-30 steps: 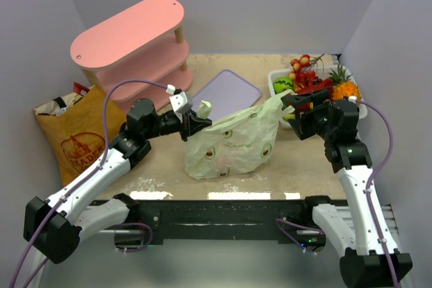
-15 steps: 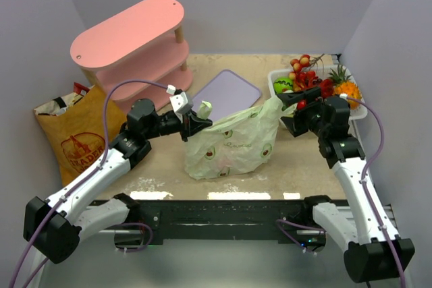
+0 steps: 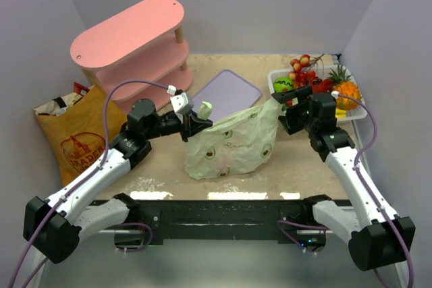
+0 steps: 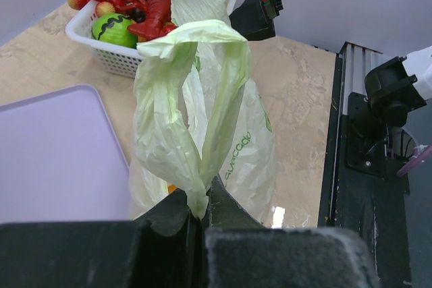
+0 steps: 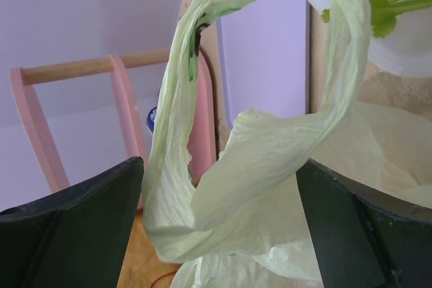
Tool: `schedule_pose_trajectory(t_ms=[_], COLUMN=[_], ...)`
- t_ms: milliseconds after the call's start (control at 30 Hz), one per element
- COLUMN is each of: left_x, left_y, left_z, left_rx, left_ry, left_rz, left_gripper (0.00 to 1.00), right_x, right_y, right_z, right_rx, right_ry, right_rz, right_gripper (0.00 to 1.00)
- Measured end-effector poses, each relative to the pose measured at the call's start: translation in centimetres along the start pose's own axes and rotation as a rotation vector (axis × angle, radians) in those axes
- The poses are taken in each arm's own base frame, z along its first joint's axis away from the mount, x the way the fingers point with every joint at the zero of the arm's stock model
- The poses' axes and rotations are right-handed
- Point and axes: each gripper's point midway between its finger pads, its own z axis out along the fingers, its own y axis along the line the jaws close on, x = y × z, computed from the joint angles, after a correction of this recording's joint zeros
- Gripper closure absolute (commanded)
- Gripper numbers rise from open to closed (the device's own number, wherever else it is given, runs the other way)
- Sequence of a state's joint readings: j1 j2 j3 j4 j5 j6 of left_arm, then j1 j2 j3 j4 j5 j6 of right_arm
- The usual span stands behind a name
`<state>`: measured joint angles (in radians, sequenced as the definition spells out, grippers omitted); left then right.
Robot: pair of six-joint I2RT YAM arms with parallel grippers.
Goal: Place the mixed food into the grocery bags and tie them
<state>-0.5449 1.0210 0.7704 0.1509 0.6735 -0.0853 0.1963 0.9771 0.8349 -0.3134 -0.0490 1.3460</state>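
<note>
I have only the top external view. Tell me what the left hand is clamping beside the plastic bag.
Observer: The left wrist view shows the left hand shut on the twisted base of one bag handle, with the loop standing up above the fingers.
Operator: Now report the right hand.
Observer: In its own wrist view the right hand is wide open. The other handle loops between its fingers, and nothing is pinched.

You see a thin, crinkly, faintly glossy plastic bag (image 3: pixel 233 146), a matt brown paper bag (image 3: pixel 75 133), and a speckled stone-look table (image 3: pixel 297 166).
</note>
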Motion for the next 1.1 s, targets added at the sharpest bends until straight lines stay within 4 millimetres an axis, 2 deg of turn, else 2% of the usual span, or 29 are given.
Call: schedule_pose_trajectory(t_ms=[367, 467, 567, 600, 667, 700, 767, 867, 967, 1100], left_x=[0.1, 0.1, 0.1, 0.1, 0.1, 0.0, 0.0, 0.0, -0.4, -1.7], left_y=[0.0, 0.0, 0.0, 0.0, 0.0, 0.0, 0.0, -0.1, -0.3, -0.8], left_z=[0.0, 0.0, 0.0, 0.0, 0.0, 0.0, 0.0, 0.0, -0.2, -0.5], left_rx=[0.000, 0.001, 0.000, 0.001, 0.001, 0.001, 0.001, 0.002, 0.006, 0.011], left_ry=[0.002, 0.002, 0.002, 0.002, 0.002, 0.002, 0.002, 0.000, -0.011, -0.051], left_rz=[-0.001, -0.001, -0.001, -0.001, -0.001, -0.001, -0.001, 0.000, 0.005, 0.010], left_gripper=[1.00, 1.00, 1.00, 1.00, 1.00, 1.00, 1.00, 1.00, 1.00, 1.00], right_x=[-1.2, -1.6, -1.8, -1.9, -2.1, -2.1, -2.4, -2.7, -2.5, -1.2], right_y=[-2.3, -2.9, -2.9, -2.8, -2.4, -2.2, -1.5, -0.1, 2.2, 6.7], right_z=[3.3, 3.9, 4.4, 4.5, 5.0, 5.1, 5.6, 6.1, 6.1, 4.7], right_rx=[0.090, 0.111, 0.111, 0.111, 0.101, 0.096, 0.083, 0.044, -0.063, -0.305], right_ry=[-0.061, -0.081, -0.090, -0.092, -0.096, -0.098, -0.102, -0.105, -0.094, -0.057], right_rz=[-0.069, -0.090, -0.108, -0.115, -0.135, -0.146, -0.178, -0.248, -0.344, -0.490], right_gripper=[0.04, 0.08, 0.23, 0.31, 0.38, 0.45, 0.50, 0.63, 0.72, 0.85])
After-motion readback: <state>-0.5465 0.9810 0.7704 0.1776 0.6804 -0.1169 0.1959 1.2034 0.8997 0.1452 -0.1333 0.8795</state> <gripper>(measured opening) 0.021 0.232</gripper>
